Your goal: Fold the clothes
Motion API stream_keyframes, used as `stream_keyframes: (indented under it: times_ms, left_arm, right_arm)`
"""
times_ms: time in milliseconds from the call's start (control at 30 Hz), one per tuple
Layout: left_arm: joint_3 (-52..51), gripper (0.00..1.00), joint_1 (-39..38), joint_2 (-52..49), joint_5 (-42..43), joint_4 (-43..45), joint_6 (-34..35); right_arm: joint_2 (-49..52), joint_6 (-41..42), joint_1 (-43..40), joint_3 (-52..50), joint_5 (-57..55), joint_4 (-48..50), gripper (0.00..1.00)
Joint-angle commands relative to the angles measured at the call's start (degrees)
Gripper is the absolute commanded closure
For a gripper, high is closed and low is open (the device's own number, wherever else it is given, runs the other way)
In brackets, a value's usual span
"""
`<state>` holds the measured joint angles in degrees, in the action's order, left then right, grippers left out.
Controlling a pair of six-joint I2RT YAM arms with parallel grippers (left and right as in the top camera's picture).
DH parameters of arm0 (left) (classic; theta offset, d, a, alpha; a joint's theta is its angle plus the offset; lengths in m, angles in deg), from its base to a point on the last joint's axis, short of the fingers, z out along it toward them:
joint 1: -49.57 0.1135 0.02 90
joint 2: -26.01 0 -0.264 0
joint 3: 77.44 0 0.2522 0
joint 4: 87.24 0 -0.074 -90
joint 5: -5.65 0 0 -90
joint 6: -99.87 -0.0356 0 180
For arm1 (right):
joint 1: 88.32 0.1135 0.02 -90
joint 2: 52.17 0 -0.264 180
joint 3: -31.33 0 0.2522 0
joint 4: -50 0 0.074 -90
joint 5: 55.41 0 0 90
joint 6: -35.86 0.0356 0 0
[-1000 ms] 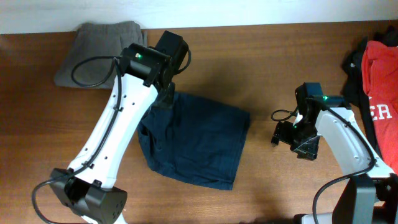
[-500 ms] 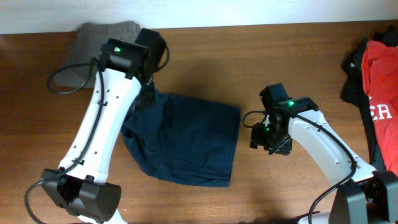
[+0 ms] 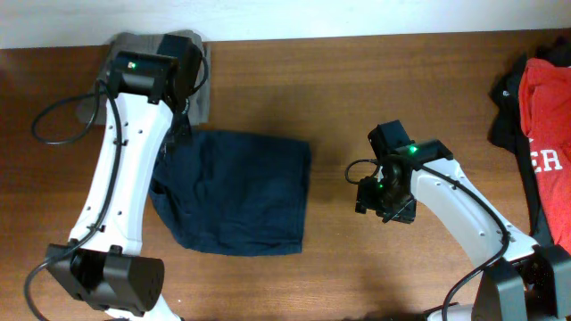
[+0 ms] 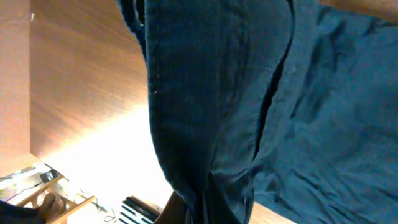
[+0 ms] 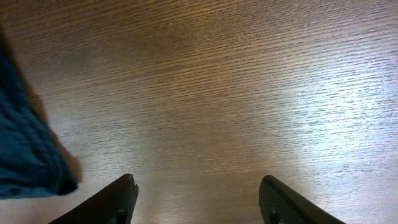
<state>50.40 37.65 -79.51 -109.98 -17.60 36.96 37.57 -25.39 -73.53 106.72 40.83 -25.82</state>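
On the worktop (image 3: 357, 89): navy shorts (image 3: 241, 196) at left-centre, mostly flat, loosely doubled, wrinkled.
Shorts, top-left corner: pulled up into a bunch under the left wrist, the rest spread on the wood.
Left fingers (image 3: 177, 135): at that bunched corner. The wrist view is filled with navy cloth gathering to a point at bottom centre. The tips themselves are hidden, but they look clamped on the shorts.
Left arm: reaches from the bottom-left corner up across the shorts' left edge.
Right fingers (image 3: 382, 198): apart, nothing between them, just above bare wood to the right of the shorts, not touching them.
Right wrist view: both tips at the bottom edge, the shorts' hem at far left.
Grey shorts (image 3: 201, 89): top-left, partly under the left wrist, just beyond the navy pair's upper edge.
Red shirt (image 3: 549, 116): far-right edge, lying on a black garment (image 3: 508, 98), well apart from the shorts.
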Motion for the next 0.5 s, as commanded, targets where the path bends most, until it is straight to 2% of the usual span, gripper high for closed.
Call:
stream_keyframes:
  times_ms: [0,333,467]
  left_arm:
    - [-0.04,0.99,-0.72,0.11,-1.36,-0.13,0.22]
    - [-0.07,0.99,-6.16,0.09,7.87,1.88,-0.2]
    - [-0.09,0.99,-9.2,0.09,8.15,2.45,-0.17]
  right_arm:
    - [-0.85,0.92,0.63,0.9,-0.9,0.13,0.31]
    - [-0.52,0.92,0.63,0.9,-0.46,0.13,0.28]
    - [-0.22,0.92,0.63,0.79,-0.46,0.09,0.28]
